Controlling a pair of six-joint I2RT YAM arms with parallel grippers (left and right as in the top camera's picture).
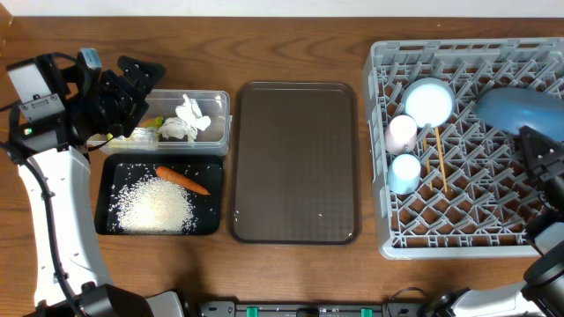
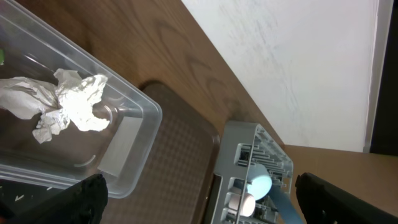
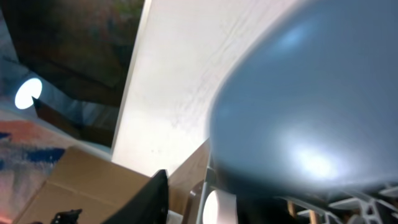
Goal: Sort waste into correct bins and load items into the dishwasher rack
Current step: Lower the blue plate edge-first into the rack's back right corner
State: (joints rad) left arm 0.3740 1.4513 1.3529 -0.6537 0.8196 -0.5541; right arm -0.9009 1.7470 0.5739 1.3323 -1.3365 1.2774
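The grey dishwasher rack (image 1: 467, 231) on the right holds a light blue bowl (image 1: 429, 101), a pink cup (image 1: 402, 132), a light blue cup (image 1: 405, 173) and two chopsticks (image 1: 437, 157). A dark blue plate (image 1: 522, 109) leans in its far right part. My right gripper (image 1: 534, 143) is at the plate's near edge. In the right wrist view one finger (image 3: 152, 196) stands off the plate (image 3: 311, 112) with a gap, and the other finger is hidden. My left gripper (image 1: 145, 88) hangs wide open and empty over the clear bin (image 1: 220, 104), which holds the tissue (image 1: 189, 119) and wrapper (image 1: 145, 134). The black tray (image 1: 104, 198) holds rice (image 1: 157, 208) and a carrot (image 1: 182, 180).
A dark brown serving tray (image 1: 295, 163) lies between the bins and the rack. In the left wrist view the tissue (image 2: 65, 102) lies in the clear bin (image 2: 134, 149), with the brown tray (image 2: 177, 168) and the rack (image 2: 249, 155) beyond. Bare wood runs along the table's front.
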